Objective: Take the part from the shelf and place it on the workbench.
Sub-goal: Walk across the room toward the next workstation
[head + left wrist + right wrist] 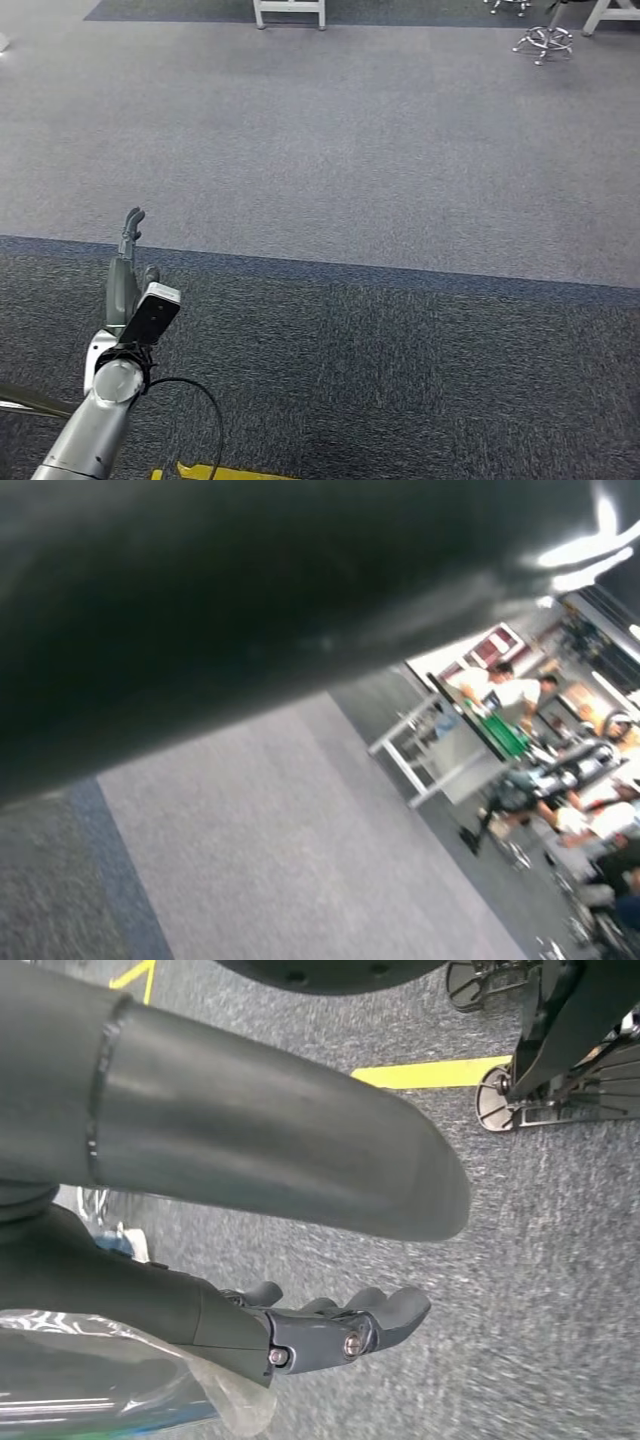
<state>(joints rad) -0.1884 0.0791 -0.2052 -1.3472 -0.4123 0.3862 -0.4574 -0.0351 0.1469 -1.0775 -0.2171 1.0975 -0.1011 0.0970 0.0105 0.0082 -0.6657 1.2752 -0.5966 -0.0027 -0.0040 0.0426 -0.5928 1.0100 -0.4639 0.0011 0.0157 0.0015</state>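
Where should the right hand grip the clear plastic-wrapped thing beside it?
Probably the plastic-wrapped thing at its long smooth body, lying alongside the right hand: wrap the fingers across it from the palm side. Its crumpled end offers little hold.

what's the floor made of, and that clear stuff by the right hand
Floor: looks like short-pile carpet, matt and speckled grey, with a darker band nearer the robot. Clear stuff beside the right hand: probably thin plastic film or a bag, glossy and see-through, with creases and bright glints.
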